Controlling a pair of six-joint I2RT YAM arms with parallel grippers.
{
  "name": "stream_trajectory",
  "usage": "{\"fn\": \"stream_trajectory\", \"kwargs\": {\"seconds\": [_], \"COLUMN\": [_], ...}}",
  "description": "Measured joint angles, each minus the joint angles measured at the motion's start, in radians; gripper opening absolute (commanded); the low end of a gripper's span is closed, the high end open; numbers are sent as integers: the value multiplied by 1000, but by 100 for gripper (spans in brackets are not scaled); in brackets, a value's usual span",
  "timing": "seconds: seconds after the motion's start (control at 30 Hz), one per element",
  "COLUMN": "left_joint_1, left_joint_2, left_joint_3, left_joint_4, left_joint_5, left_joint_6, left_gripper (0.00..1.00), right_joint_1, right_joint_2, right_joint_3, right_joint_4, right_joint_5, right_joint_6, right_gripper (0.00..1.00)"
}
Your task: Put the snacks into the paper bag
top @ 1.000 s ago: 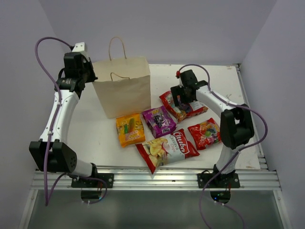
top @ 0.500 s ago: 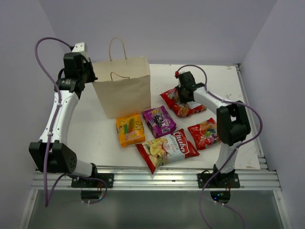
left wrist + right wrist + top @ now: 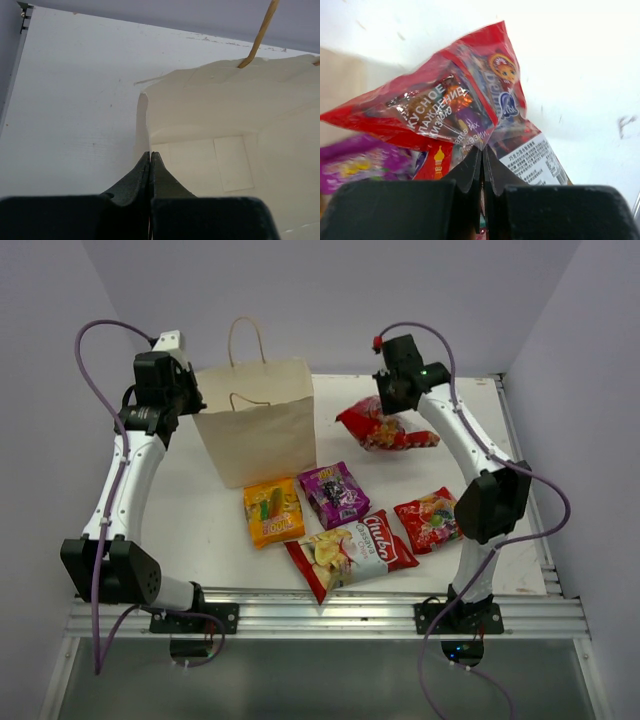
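Note:
The tan paper bag [image 3: 258,420] stands upright at the back left, its mouth open. My left gripper [image 3: 190,405] is shut on the bag's left rim [image 3: 142,125], pinching the paper edge between its fingers. My right gripper [image 3: 392,400] is shut on a red snack packet [image 3: 383,427], which hangs lifted above the table at the back right; the packet [image 3: 455,107] fills the right wrist view. On the table lie an orange-yellow packet [image 3: 272,510], a purple packet [image 3: 334,493], a large red-and-white chip bag [image 3: 350,552] and a smaller red packet [image 3: 430,518].
White walls enclose the table at the back and sides. A metal rail [image 3: 320,612] runs along the near edge by the arm bases. The bag's loop handles [image 3: 246,335] stick up above its rim.
My right gripper closed on the red packet and raised it off the table, moving back and up. The left gripper and the bag stayed still.

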Motion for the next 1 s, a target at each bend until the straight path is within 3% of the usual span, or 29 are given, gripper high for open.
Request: {"fn": "stream_trajectory", "kwargs": {"seconds": [0.2,0.33,0.67,1.0], "left_joint_1": [0,0,0,0], "left_joint_2": [-10,-17,-48,-64], "left_joint_3": [-10,-11,-44,-60], "left_joint_4": [4,3,3,5], "left_joint_5": [40,60,117,166], "left_joint_6": [16,21,20,13], "left_gripper": [0,0,0,0], "right_joint_1": [11,52,106,203], "right_joint_2": [6,15,31,153], "right_joint_3": [481,666,651,670], "right_joint_4": [-76,-21,251,474], "right_joint_5": [-113,-188,-502,-593], "right_joint_6": [24,58,339,541], "right_gripper": [0,0,0,0]}}
